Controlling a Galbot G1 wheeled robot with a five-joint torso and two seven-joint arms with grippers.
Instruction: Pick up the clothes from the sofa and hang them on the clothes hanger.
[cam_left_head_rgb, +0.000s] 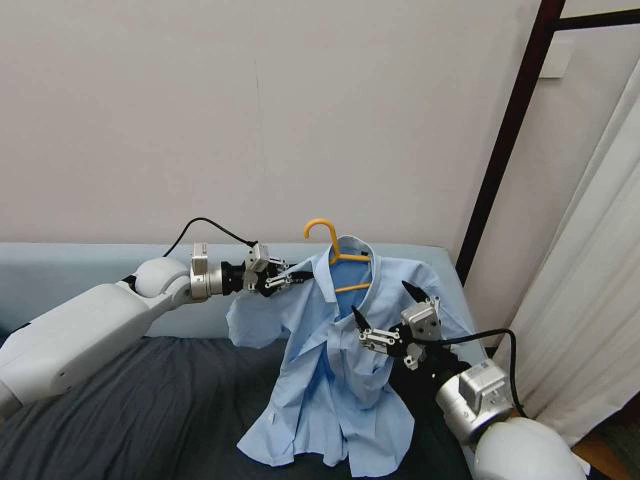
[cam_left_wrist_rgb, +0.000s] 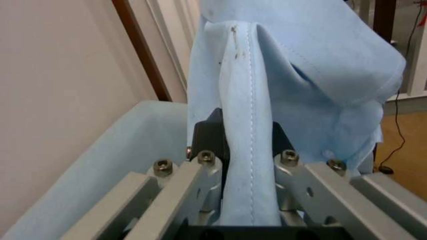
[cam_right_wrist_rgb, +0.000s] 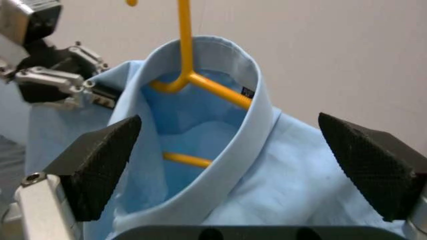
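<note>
from the left, the left arm reaches out over the sofa (cam_left_head_rgb: 80, 265), and the left gripper (cam_left_head_rgb: 272, 279) is clamped on a fold of the light blue shirt (cam_left_head_rgb: 330, 390) at its shoulder seam, near the collar. the left wrist view shows the stitched edge pinched flat between the metal fingers (cam_left_wrist_rgb: 200, 172). the shirt hangs from that pinch with the yellow hanger (cam_left_head_rgb: 322, 232) already inside its collar, the hook free in the air against the wall and the hem resting on the sofa's dark seat. to the right and lower, the right gripper (cam_left_head_rgb: 383, 305) hovers spread wide, holding nothing. in its wrist view the black pads (cam_right_wrist_rgb: 100, 165) stand either side of the collar, with the hanger's neck between and beyond them. the step in hand looks like taking hold of the shirt beside its collar to settle it on the hanger; the dark rack pole (cam_left_head_rgb: 505, 150) stands well apart to the right, beside the white curtain (cam_left_head_rgb: 600, 280). to do it well, i'd close on the cloth beside the collar rather than on the hanger's neck — a grip on the hanger too could keep the shirt from settling over it. the left pinch should hold until the right grip is firm, since it appears to bear the weight. the loose front panels hang open and could snag, so a lift clear of the seat comes before any pull over the hanger.
</note>
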